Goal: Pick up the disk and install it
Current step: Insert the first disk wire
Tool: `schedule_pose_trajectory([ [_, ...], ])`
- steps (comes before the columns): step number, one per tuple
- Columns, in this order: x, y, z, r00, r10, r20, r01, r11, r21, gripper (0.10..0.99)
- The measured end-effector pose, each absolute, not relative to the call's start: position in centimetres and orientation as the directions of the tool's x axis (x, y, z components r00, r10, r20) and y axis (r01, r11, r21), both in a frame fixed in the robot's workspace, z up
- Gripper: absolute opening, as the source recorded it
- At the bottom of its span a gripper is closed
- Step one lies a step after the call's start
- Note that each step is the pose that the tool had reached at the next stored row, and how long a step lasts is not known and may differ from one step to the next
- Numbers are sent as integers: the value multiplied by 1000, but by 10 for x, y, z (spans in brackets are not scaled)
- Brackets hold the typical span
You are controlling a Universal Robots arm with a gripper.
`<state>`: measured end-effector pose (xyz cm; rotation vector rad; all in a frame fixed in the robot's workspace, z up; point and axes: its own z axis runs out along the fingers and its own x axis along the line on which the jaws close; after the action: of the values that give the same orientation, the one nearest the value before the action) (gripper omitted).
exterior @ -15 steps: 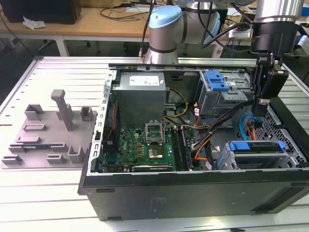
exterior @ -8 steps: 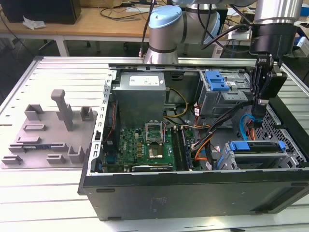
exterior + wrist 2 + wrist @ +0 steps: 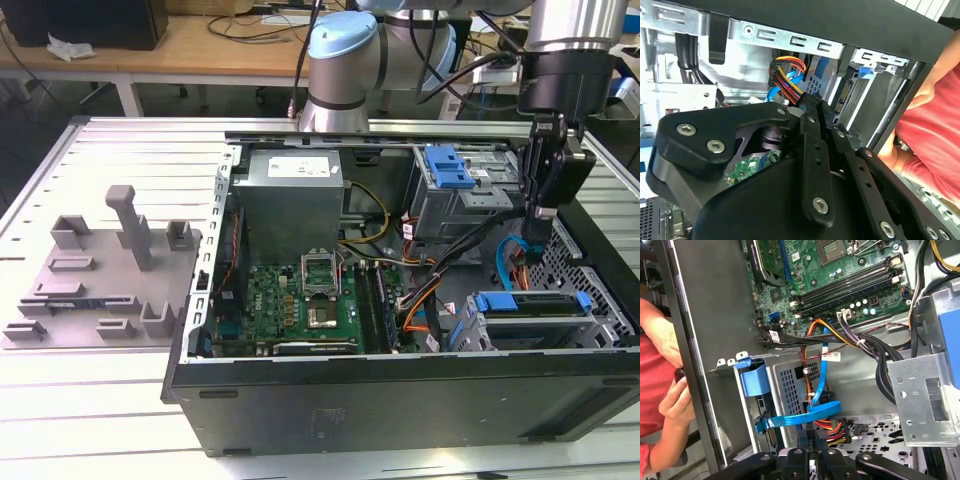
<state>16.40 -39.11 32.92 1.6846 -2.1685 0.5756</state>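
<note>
At the exterior view's left, the grey fixture (image 3: pixel 100 275) with upright posts lies flat on the table, well apart from the work. The open computer case (image 3: pixel 400 400) takes the middle and right of that view, with the motherboard (image 3: pixel 295 300) at lower centre.

At the right, the gripper (image 3: pixel 533 250) hangs inside the case with its 2 fingers drawn together. The blue cable runs down to them in the first wrist view, so I judge it closed on that cable.

Just below it, at lower right, the disk (image 3: pixel 530 308) sits in its bay, blue rails level with the cage top. It looks placed, though I cannot tell whether it is fully home.

If the step in hand is seating the disk, it is best done this way:
- Let go of the cable first, then keep the closed fingers upright and bear on a rail or the frame, not on the label face.
- Stay clear of the blue flat cable (image 3: pixel 822 370) and the orange-and-yellow bundle (image 3: pixel 832 427), which lie at the fingers in the first wrist view. A snag there could drag a connector.
- Move slowly, since a person's hand (image 3: pixel 675 397) rests just outside the case wall in the first wrist view.
</note>
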Motion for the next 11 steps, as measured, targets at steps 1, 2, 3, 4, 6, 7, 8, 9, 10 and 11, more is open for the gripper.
schedule_pose_trajectory([
  [1,164,-393,330,-243,-835,494,-970,217,-110,165],
  [2,164,-395,331,-243,-835,494,-970,217,-110,165],
  [3,164,-398,334,-243,-835,494,-970,217,-110,165],
  [4,164,-400,337,-243,-835,494,-970,217,-110,165],
  [6,167,-405,338,-243,-835,494,-970,218,-110,165],
  [7,168,-410,338,-243,-838,489,-970,218,-109,165],
  [8,168,-414,338,-243,-847,473,-970,220,-105,165],
  [9,168,-417,338,-243,-854,459,-970,222,-101,165],
  [10,168,-418,338,-243,-861,447,-970,223,-98,165],
  [11,168,-421,338,-243,-871,426,-970,226,-93,165],
])
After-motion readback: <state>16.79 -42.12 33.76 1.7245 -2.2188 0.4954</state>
